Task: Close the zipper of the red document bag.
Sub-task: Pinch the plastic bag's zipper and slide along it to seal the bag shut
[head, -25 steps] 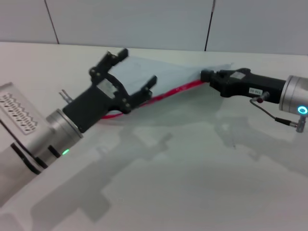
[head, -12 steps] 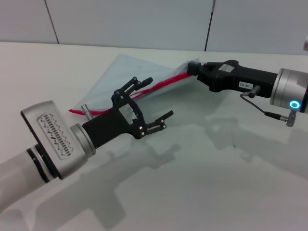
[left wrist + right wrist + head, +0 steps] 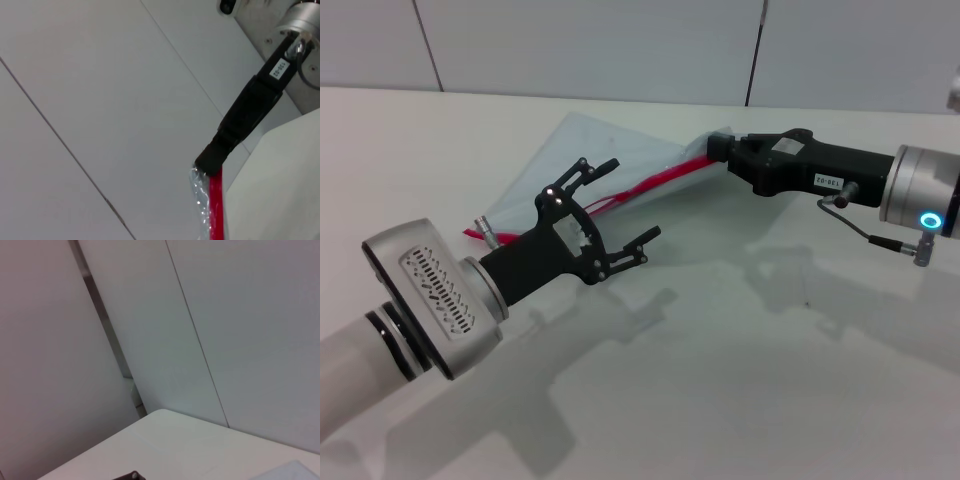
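The red document bag (image 3: 582, 155), a pale translucent pouch, lies at the back of the table with its right end raised. Its red zipper (image 3: 665, 178) runs along the near long edge, from the left corner up to my right gripper (image 3: 716, 152). That gripper is shut on the bag's right end at the zipper. The left wrist view shows the same grip: black right gripper (image 3: 209, 161) clamped on the zipper (image 3: 215, 205). My left gripper (image 3: 634, 198) hovers open in front of the zipper's middle, holding nothing. I cannot make out the slider.
The white table (image 3: 760, 380) stretches wide in front of both arms. A grey panelled wall (image 3: 620, 40) stands just behind the bag. The right wrist view shows mostly wall panels and a strip of table (image 3: 190, 440).
My left gripper, over the bag a second ago, has moved down and stayed open. My right gripper has shifted left, raising the bag's right end.
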### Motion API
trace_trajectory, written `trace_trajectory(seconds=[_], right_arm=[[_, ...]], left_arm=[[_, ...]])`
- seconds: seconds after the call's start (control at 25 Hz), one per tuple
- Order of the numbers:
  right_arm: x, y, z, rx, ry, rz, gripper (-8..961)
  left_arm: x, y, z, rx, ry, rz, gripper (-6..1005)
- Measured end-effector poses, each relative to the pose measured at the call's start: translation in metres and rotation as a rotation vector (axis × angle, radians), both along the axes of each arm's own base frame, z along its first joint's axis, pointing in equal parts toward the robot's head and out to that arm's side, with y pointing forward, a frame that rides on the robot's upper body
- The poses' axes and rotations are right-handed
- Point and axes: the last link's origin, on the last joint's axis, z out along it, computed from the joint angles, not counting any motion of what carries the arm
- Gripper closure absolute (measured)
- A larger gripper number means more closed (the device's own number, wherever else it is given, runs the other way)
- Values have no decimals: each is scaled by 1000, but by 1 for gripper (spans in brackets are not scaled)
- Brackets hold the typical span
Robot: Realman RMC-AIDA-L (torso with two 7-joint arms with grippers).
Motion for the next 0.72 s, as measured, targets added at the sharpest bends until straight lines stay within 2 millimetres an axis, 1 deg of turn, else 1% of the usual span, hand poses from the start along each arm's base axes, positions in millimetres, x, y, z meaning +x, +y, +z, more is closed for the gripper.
trace_trajectory(seconds=[0.4,0.72], right_arm=[[1,-2,-1,-9,-9,6,932],[0,-2,-2,-12,-13,10,933]], left_arm=[[-5,0,3,17,26,-3,140],[-5,-2,1,13,39,-13,142]])
